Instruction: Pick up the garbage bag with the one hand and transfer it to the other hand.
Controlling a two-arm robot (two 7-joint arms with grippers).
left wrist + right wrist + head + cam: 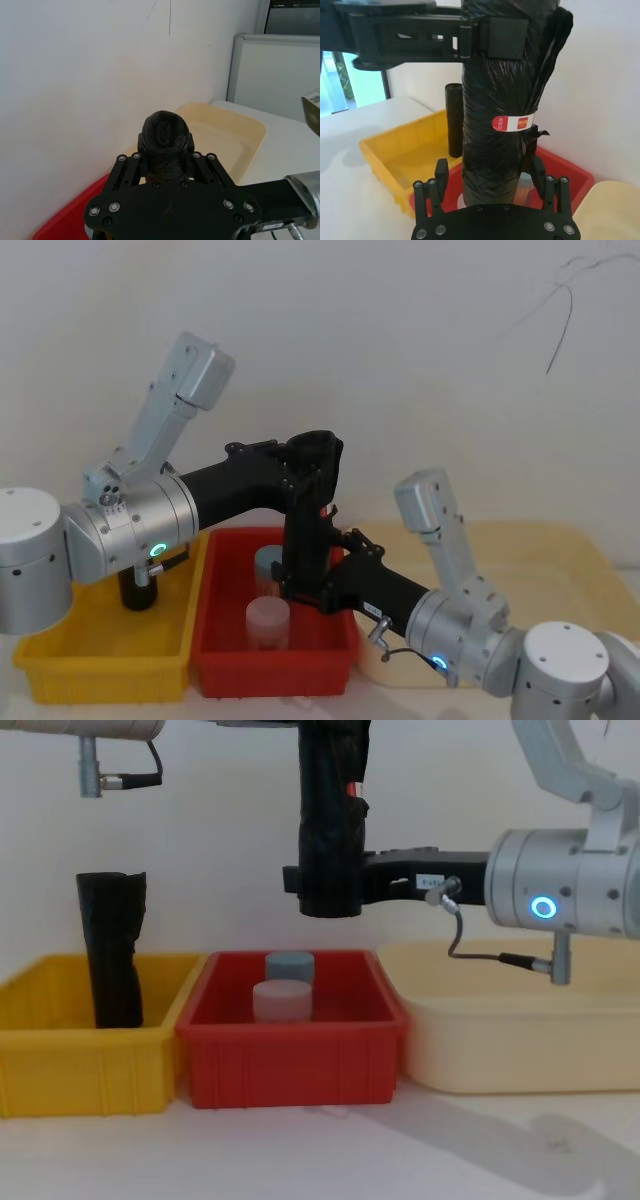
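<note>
Left gripper (312, 472) holds garbage bag (330, 820) over red bin (290, 1065)

Left gripper is clamped on the upright bag's top. The bag's lower end hangs well clear above the bin's rims. Right gripper (489, 172), reaching in from the right, has its fingers spread on either side of that lower end, with a gap showing on one side.

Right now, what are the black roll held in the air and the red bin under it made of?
The garbage bag: thin black plastic film, glossy and wrinkled, with a red-and-white paper-like band. The red bin: apparently rigid moulded plastic, smooth with a slight sheen.
</note>
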